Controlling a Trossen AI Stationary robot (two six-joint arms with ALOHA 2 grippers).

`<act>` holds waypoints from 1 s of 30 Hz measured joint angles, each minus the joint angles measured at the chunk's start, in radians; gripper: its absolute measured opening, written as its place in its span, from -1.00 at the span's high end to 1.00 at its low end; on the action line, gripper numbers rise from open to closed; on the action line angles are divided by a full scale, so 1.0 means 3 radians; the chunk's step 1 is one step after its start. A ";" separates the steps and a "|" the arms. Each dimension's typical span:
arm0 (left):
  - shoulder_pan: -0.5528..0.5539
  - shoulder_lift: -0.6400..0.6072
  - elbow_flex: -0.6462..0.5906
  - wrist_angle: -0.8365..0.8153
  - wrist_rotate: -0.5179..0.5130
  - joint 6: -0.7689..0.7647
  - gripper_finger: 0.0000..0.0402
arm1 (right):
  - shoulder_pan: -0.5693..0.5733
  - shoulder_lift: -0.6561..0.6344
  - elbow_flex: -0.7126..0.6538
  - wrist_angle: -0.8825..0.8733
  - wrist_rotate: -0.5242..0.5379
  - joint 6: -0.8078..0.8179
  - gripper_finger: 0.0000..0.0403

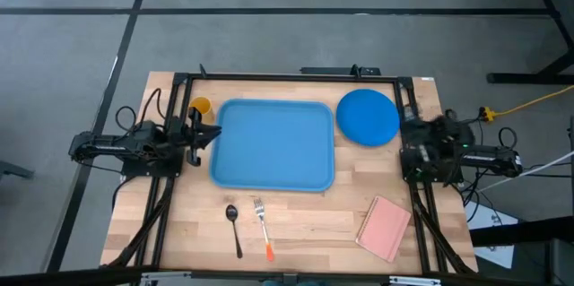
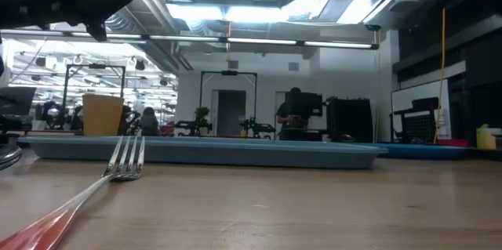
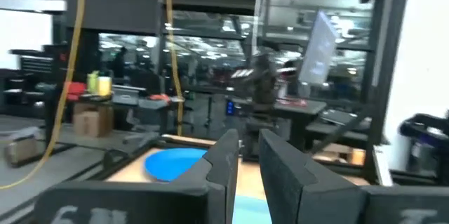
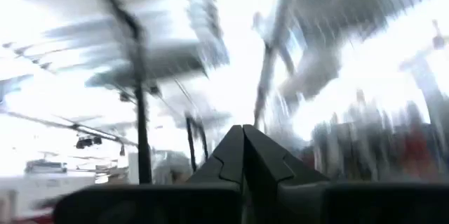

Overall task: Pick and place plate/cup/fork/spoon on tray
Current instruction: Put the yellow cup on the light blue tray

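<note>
Nothing is on the tray [image 1: 273, 143] yet, so watch your first reach: the cup [image 1: 200, 107] sits just beside your left hand [image 1: 213, 134], tucked against the frame, and a quick swing could tip it. That hand points across the tray, fingers a narrow gap apart, empty. Your right hand [image 4: 243, 155] is folded back at the table's edge, fingers pressed together, with the plate [image 1: 368, 117] near it. The fork [image 1: 262, 225] and spoon [image 1: 233, 226] lie well away from both, and thin handles slip easily.

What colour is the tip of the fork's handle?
Orange, on the fork; the high view shows it best.
</note>
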 joint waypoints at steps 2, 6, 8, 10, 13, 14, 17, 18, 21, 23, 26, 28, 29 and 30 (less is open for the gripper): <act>0.0000 0.0000 0.0000 -0.0002 -0.0186 0.0000 0.74 | 0.0000 0.0089 0.0169 0.0052 0.0077 -0.0427 0.95; 0.0000 0.0000 0.0000 -0.0004 -0.0586 0.0001 0.75 | -0.0002 0.0513 0.0620 -0.0590 0.0845 -0.1058 0.95; 0.0000 0.0000 0.0000 -0.0004 -0.0739 0.0003 0.74 | -0.0002 0.0846 0.0892 -0.0995 0.1350 -0.1235 0.95; 0.0000 0.0000 0.0000 -0.0008 -0.0881 0.0005 0.74 | -0.0006 0.1210 0.1215 -0.1472 0.1882 -0.1303 0.95; -0.0001 0.0000 0.0000 -0.0010 -0.1146 0.0006 0.75 | -0.0076 0.1717 0.1724 -0.2420 0.2433 -0.1275 0.95; 0.0000 0.0000 0.0000 -0.0007 -0.1269 0.0006 0.74 | -0.0107 0.1860 0.1892 -0.2747 0.2525 -0.1161 0.95; 0.0007 0.0000 0.0000 0.0098 -0.1507 0.0112 0.74 | -0.0223 0.2200 0.2353 -0.3593 0.2611 -0.0726 0.95; 0.0024 0.0000 0.0001 0.0195 -0.1508 0.0218 0.74 | -0.0266 0.2293 0.2465 -0.3785 0.2609 -0.0608 0.95; 0.0107 0.0016 0.0099 0.0395 -0.1464 0.0571 0.74 | -0.0369 0.2525 0.2692 -0.4146 0.2539 -0.0448 0.95; 0.0174 0.0059 0.0291 0.0256 -0.1445 0.0700 0.75 | -0.0429 0.2620 0.2764 -0.4218 0.2500 -0.0452 0.95; 0.0276 0.0210 0.0725 -0.0555 -0.1584 0.0601 0.74 | -0.0501 0.2713 0.2768 -0.4226 0.2492 -0.0428 0.95; 0.0339 0.0393 0.1022 -0.1124 -0.1741 0.0266 0.74 | -0.0539 0.2759 0.2751 -0.4239 0.2492 -0.0348 0.95; 0.0371 0.0498 0.1161 -0.1383 -0.1802 0.0082 0.74 | -0.0553 0.2782 0.2746 -0.4262 0.2487 -0.0293 0.95; 0.0401 0.0608 0.1287 -0.1619 -0.1835 -0.0072 0.74 | -0.0567 0.2804 0.2745 -0.4302 0.2459 -0.0268 0.95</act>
